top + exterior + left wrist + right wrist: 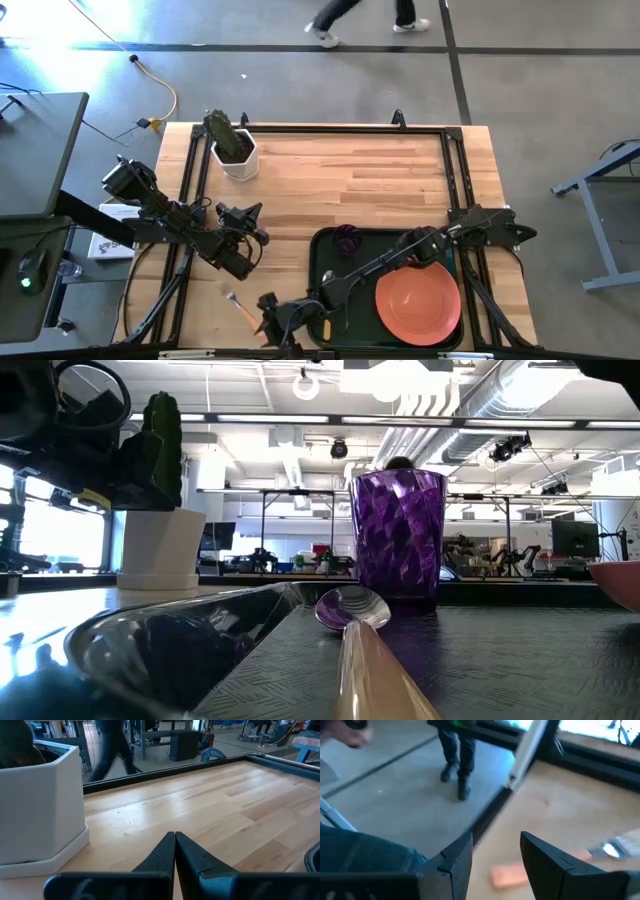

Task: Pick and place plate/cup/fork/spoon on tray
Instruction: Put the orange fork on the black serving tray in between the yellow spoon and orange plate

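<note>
The dark green tray (330, 250) lies at the table's near right. The orange plate (417, 305) lies flat in it. The purple cup (347, 238) stands upright in its far left corner, also in the low view (397, 535). The spoon (352, 610) lies on the tray floor, its bowl toward the cup. The fork (238, 305) lies on the wood left of the tray. My right gripper (272, 318) is open just right of the fork, reaching across the tray. In the right wrist view the fork's handle (507, 875) shows between the fingers. My left gripper (252, 213) is shut and empty above the table's left part.
A white pot with a green plant (235, 152) stands at the far left of the table, near my left gripper; it also shows in the left wrist view (40, 815). Black frame rails (455, 170) run along the table's edges. A person (330, 20) walks beyond the far edge.
</note>
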{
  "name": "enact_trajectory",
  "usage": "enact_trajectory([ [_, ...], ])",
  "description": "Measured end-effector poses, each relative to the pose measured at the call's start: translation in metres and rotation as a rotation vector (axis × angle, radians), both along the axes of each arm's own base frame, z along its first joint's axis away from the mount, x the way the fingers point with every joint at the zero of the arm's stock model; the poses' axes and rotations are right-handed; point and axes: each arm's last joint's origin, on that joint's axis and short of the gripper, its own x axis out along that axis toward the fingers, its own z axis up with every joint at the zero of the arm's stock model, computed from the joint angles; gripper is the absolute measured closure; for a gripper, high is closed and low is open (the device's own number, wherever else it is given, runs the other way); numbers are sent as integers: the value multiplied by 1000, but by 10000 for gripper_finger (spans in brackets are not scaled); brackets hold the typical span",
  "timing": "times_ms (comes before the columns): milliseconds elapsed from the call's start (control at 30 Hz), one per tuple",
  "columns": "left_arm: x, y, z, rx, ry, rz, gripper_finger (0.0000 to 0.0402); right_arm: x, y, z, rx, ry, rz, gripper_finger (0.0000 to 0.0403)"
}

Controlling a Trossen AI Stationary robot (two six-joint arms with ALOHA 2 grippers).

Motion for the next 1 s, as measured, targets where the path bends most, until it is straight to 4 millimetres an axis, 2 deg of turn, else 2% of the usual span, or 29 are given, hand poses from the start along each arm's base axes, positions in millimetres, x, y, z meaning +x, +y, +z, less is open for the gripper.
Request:
enact_trajectory([
  [167, 1, -1, 0, -8, -12, 0, 401, -3, 11, -20, -22, 6, -12, 245],
  [333, 3, -2, 0, -11, -12, -7, 401, -1, 6, -23, -60, -15, -46, 245],
  [467, 4, -2, 0, -11, -10, -9, 401, 0, -2, -28, -140, 7, 63, 246],
  [633, 4, -3, 0, -2, 7, -15, 401, 2, -2, -36, -157, -26, 186, 262],
  [1000, 4, -3, 0, 4, 19, -20, 401, 5, 0, -29, -221, -177, 232, 289],
])
